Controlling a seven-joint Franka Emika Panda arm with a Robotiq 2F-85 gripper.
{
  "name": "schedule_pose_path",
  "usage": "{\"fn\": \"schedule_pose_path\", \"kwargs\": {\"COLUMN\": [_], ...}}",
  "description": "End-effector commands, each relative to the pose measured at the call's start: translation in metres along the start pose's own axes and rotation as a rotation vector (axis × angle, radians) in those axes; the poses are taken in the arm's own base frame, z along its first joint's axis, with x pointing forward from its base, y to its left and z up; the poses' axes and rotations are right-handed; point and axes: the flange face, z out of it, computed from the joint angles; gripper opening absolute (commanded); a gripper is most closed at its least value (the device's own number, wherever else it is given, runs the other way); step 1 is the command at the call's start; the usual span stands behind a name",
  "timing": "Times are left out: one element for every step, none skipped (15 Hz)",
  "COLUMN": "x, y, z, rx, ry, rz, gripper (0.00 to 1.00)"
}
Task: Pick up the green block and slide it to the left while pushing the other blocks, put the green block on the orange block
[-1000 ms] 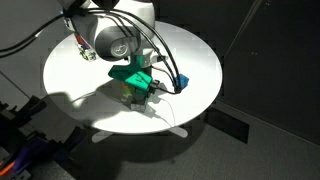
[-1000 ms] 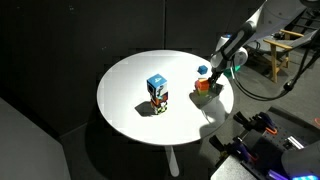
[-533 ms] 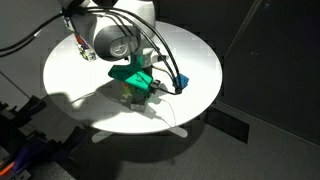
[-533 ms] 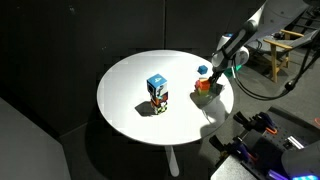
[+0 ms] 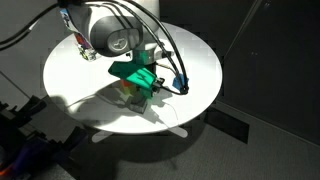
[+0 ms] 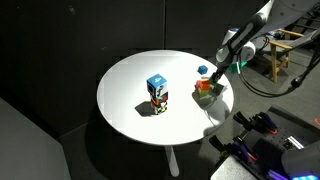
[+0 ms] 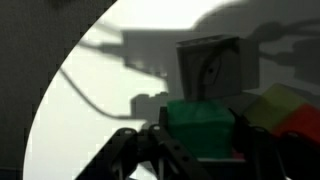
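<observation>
Gripper (image 7: 205,132): in the wrist view its 2 fingers flank the green block (image 7: 203,115) on both sides with no gap showing, so I judge it clamped on that block.
Green block place: between the jaws, near the right edge of the table (image 6: 130,95) in an exterior view, well right of the patterned cubes (image 6: 157,91). I cannot tell whether it is lifted or resting on the top.
Neighbours: in the wrist view a yellow cube (image 7: 275,100) sits just right of the green block, with the orange block (image 7: 305,128) at that cube's near right side.
Risk, slip: a sideways push against the other blocks could twist the green block in the jaws, because the grip looks shallow.
Risk, edge: the cluster lies close to the table rim, so a push at the wrong angle could send a cube off it.
Risk, jam: pushed cubes may wedge or ride up on each other instead of sliding.
Risk, stacking: setting the green block off-centre on the orange block would tip it, since both are the same size.
Count, green block: 1.
Count, orange block: 1.
Count, yellow cube: 1.
Count, patterned cubes: several, stacked.
Count, blue: 1 small blue shape (image 6: 202,71) above the cluster; it is a cube on the table.
Count, magenta and grey: 1 grey cube and a bit of magenta made out.
Count, table: 1.
</observation>
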Motion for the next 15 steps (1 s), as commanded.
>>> {"fn": "schedule_pose_path", "kwargs": {"x": [-0.012,-0.013,-0.015,-0.017,-0.019,-0.020,-0.022,-0.024,-0.026,-0.028,-0.030,-0.031,-0.033,-0.034,-0.035], "y": [0.000,0.000,-0.001,-0.003,-0.005,-0.007,-0.010,-0.012,-0.015,-0.018,-0.022,-0.025,-0.029,-0.032,-0.036], "z": [-0.027,-0.031,-0.037,-0.042,-0.048,-0.054,-0.059,-0.065,-0.070,-0.075,-0.080,-0.084,-0.088,-0.091,-0.094], "rx": [0.000,-0.001,-0.002,-0.002,0.001,0.003,0.005,0.008,0.010,0.013,0.016,0.014,0.010,0.005,0.002], "ry": [0.028,0.032,0.035,0.036,0.038,0.044,0.047,0.052,0.056,0.059,0.058,0.059,0.046,0.043,0.037], "rz": [0.018,0.020,0.021,0.021,0.018,0.018,0.018,0.021,0.021,0.024,0.020,0.020,0.021,0.026,0.032], "gripper": [0.32,0.32,0.32,0.32,0.32,0.32,0.32,0.32,0.32,0.32,0.32,0.32,0.32,0.32,0.32]}}
